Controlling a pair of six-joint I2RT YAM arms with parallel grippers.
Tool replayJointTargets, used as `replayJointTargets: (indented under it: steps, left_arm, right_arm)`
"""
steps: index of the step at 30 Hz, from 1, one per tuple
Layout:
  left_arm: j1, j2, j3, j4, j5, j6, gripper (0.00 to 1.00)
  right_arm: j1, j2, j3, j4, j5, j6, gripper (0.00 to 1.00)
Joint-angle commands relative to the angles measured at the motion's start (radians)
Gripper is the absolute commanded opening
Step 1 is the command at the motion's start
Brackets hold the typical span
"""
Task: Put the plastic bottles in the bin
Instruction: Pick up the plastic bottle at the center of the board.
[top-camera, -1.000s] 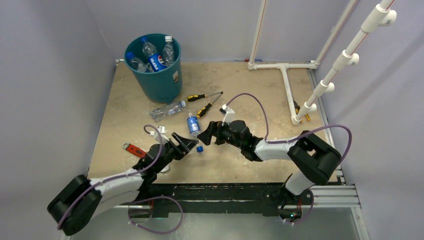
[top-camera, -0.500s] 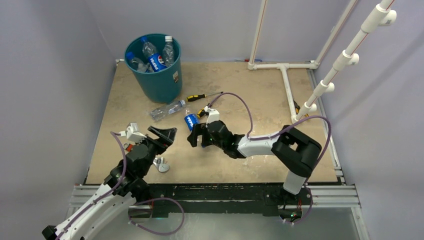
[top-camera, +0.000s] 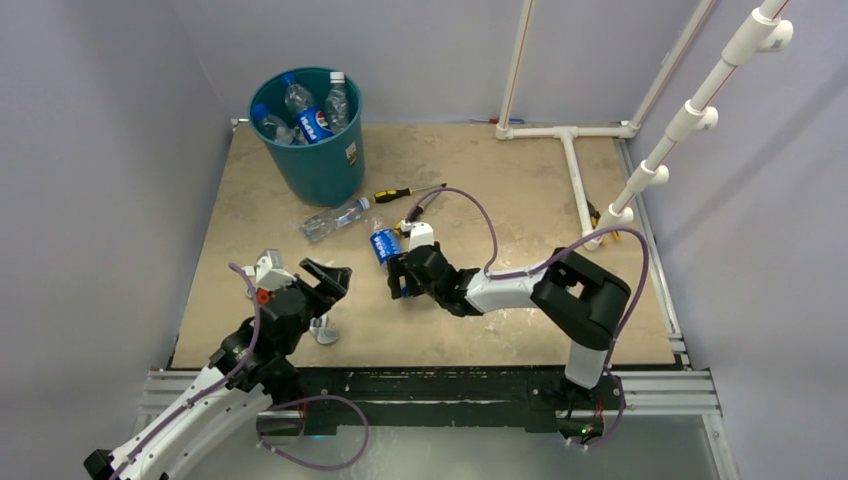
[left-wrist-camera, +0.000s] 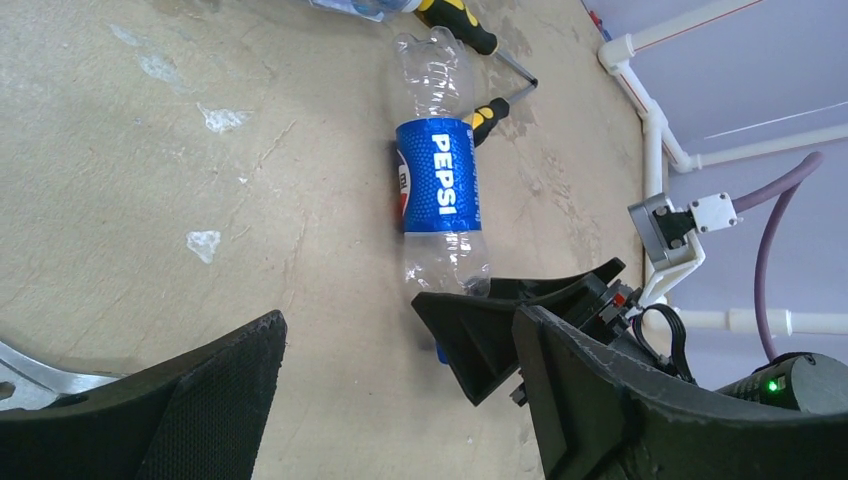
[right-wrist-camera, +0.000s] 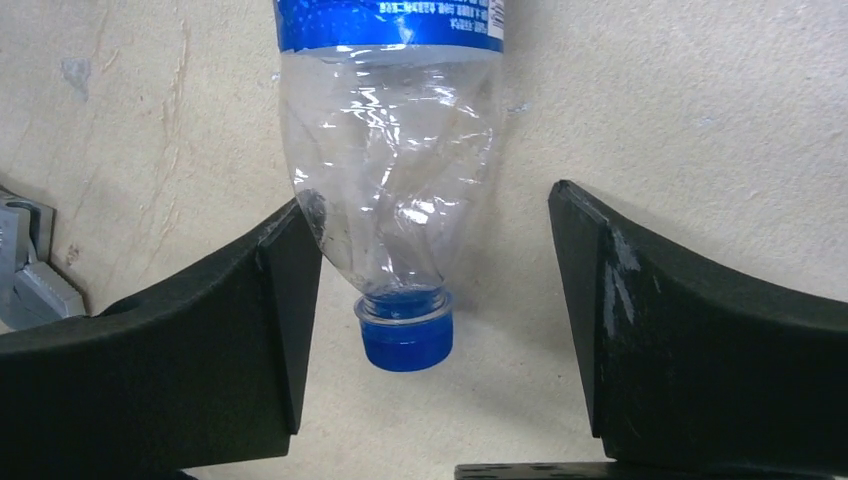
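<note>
A Pepsi bottle (top-camera: 383, 245) with a blue label and blue cap lies on the table. My right gripper (top-camera: 398, 275) is open, and its jaws straddle the bottle's neck and cap end (right-wrist-camera: 405, 340). The left finger (right-wrist-camera: 285, 300) sits against the bottle's shoulder. My left gripper (top-camera: 325, 276) is open and empty, a little left of the bottle (left-wrist-camera: 440, 190). A second clear bottle (top-camera: 335, 218) lies near the foot of the teal bin (top-camera: 320, 165). Several bottles (top-camera: 305, 115) are inside the bin.
Two yellow-and-black screwdrivers (top-camera: 408, 192) (top-camera: 407, 224) lie just beyond the Pepsi bottle. A red-handled wrench (top-camera: 322, 330) lies under my left arm. White PVC pipes (top-camera: 575, 175) run along the back right of the table.
My left gripper pulled back to the left, away from the bottle's cap. My right gripper moved down and closed in around the cap end of the Pepsi bottle.
</note>
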Motion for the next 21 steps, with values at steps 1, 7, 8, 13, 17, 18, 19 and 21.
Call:
replayJointTargets:
  steps: [1,7,8,13,17,18,19,21]
  left_arm:
    - [0.0,0.002,0.038,-0.02,-0.015,0.019,0.83]
    - [0.0,0.01,0.051,0.016,-0.008,0.082,0.82]
    - [0.0,0.019,0.06,0.033,-0.005,0.109,0.82]
    - [0.0,0.113,0.165,0.127,0.032,0.253,0.83]
    - [0.0,0.179,0.241,0.25,0.114,0.396,0.85]
    - [0.0,0.189,0.253,0.302,0.147,0.441,0.86]
    - [0.0,0.199,0.269,0.348,0.202,0.488,0.86]
    - [0.0,0.221,0.306,0.445,0.277,0.538,0.87]
  right_arm:
    - [0.004,0.02,0.045,0.003,-0.005,-0.066,0.75]
    - [0.006,-0.07,-0.045,0.038,-0.055,-0.117,0.41]
    - [0.006,-0.101,-0.067,0.043,-0.071,-0.127,0.37]
    - [0.008,-0.365,-0.156,-0.021,-0.174,-0.179,0.3]
    - [0.01,-0.609,-0.21,-0.117,-0.279,-0.201,0.28]
    - [0.01,-0.662,-0.222,-0.133,-0.309,-0.21,0.28]
    - [0.01,-0.722,-0.237,-0.139,-0.324,-0.225,0.28]
    - [0.01,-0.828,-0.274,-0.135,-0.348,-0.25,0.28]
